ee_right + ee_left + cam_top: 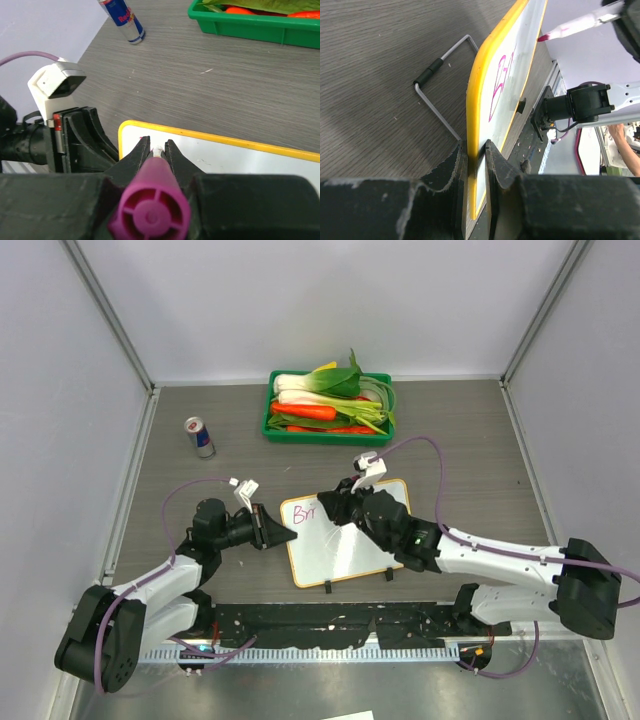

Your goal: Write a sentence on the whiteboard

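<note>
One whiteboard [345, 550] lies mid-frame on the bench [450, 430]: light, stiff and slick, I'd judge, best pinched at its thin rim, where the left end effector [476, 150] clamps it. One marker [150, 212] sits gripped in the right end effector [157, 146]; the sentence [303, 510] is barely begun, upper left of the board.

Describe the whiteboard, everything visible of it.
The whiteboard is a white rectangle with rounded corners, a yellow rim and two black clips on its near edge. It sits mid-table; the left gripper clamps its left edge, and the right gripper's marker tip is just above its surface by the sentence, so far "Bri".
</note>
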Controlling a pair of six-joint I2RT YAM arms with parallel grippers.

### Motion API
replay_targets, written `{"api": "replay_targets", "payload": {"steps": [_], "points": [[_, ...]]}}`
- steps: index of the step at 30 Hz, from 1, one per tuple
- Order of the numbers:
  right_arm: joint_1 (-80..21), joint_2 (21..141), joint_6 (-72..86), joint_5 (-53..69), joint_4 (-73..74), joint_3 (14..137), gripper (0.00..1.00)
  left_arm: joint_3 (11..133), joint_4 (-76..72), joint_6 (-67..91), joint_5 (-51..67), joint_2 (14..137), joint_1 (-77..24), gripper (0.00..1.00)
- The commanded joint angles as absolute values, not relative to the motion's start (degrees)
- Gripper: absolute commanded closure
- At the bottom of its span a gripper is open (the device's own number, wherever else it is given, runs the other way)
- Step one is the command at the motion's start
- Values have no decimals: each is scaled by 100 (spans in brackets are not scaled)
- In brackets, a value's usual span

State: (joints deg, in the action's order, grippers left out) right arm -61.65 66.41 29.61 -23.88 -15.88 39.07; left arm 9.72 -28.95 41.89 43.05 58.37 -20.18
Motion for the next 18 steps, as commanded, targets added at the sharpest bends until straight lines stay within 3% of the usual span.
{"api": "replay_targets", "payload": {"steps": [1,18], "points": [[-6126,6820,2892,-2681,-1793,4105,99,958,-2883,4052,4289,5827,-2074,100],[-6117,6698,2944,-2716,-1643,3946,98,958,-2874,4052,4289,5827,-2074,100]]}}
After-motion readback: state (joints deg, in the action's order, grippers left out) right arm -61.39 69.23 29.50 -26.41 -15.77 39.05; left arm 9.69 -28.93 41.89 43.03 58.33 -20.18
